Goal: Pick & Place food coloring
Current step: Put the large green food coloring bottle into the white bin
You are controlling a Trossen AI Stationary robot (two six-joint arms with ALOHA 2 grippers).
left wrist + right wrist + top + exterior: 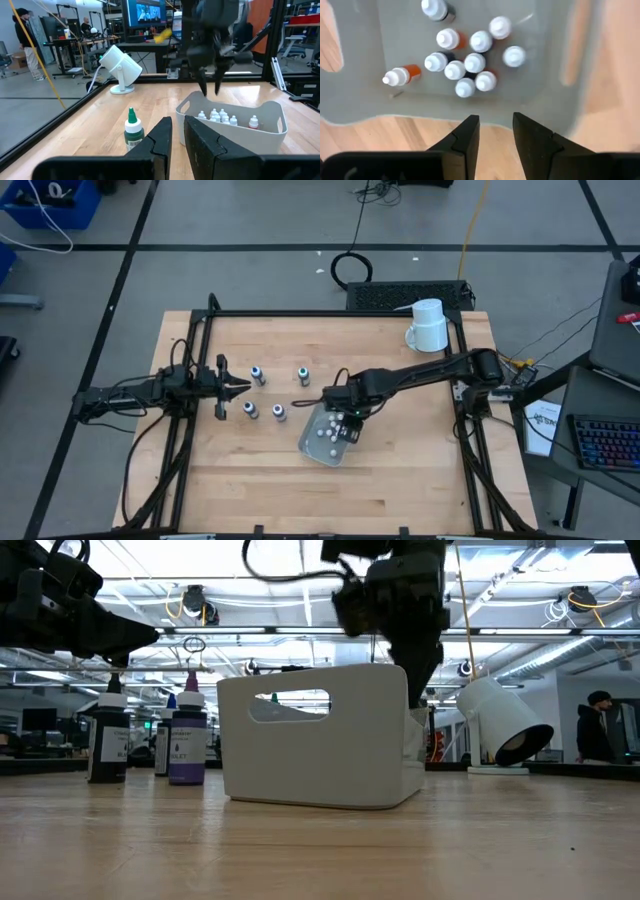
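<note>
We are judging the job well along: about ten food coloring bottles (pixel 465 62) are sitting in the white bin (pixel 312 442), most upright, one lying sideways. Four bottles (pixel 257 375) are standing upright on the bench (pixel 400 480). Our right tool (pixel 344 423) is hovering over the bin, spread and empty; our left tool (pixel 238 388) is waiting, slightly open
</note>
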